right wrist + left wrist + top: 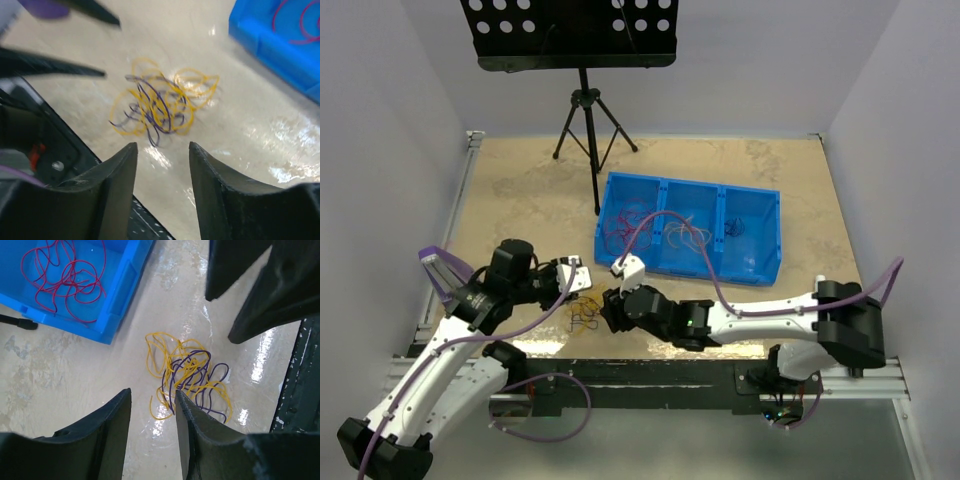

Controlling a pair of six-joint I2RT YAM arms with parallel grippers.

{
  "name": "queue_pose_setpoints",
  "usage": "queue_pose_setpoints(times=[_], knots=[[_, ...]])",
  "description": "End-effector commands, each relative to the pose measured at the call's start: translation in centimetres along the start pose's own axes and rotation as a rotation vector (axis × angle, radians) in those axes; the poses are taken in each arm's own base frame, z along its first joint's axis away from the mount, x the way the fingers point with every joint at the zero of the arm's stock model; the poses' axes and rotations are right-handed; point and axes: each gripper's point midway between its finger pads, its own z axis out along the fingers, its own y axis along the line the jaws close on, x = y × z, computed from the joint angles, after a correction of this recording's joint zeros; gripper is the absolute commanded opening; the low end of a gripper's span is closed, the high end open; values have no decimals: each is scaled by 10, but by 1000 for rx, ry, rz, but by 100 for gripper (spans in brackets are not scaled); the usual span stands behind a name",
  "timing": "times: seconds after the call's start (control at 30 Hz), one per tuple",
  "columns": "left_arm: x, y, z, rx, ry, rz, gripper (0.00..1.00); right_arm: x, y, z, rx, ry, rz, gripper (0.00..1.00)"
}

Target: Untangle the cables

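A small tangle of thin yellow and purple cables (585, 312) lies on the table near the front edge, between my two grippers. It shows in the left wrist view (192, 372) and in the right wrist view (157, 107). My left gripper (576, 280) is open and empty, just left of and above the tangle (152, 395). My right gripper (611, 308) is open and empty, close to the tangle's right side (162, 147). Neither touches the cables. Loose red cables (625, 225) lie in the blue bin's left compartment (65, 277).
The blue three-compartment bin (690, 184) stands behind the tangle; its corner wall shows in both wrist views (117, 315) (270, 42). Orange strands (685, 236) lie in its middle compartment, a dark bundle (738, 228) in the right one. A music stand tripod (588, 110) stands at the back.
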Motion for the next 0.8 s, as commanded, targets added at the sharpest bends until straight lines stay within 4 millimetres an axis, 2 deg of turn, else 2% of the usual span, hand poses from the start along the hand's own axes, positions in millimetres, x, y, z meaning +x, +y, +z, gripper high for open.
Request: queue_pose_setpoints(times=[0.0,0.17,0.27,0.43,0.63,0.7,0.77], knots=[[-17,25,-10,-116,-32,-3,45,-1,24,15,-90,-16,-26,52],[-20,38,-15,-168,-39,-46,49,6,31,47,-58,5,-127,52],[-22,43,-17,-187,-46,-63,50,4,34,58,-41,0,-159,52],[-28,49,-21,-208,-61,-81,50,16,32,72,-30,20,-197,48],[-35,54,-27,-235,-79,-87,50,26,26,78,-7,37,-209,30],[-38,56,-28,-246,-90,-95,50,21,25,75,-1,19,-201,19],[-39,59,-29,-260,-96,-107,50,3,27,65,2,-25,-182,9]])
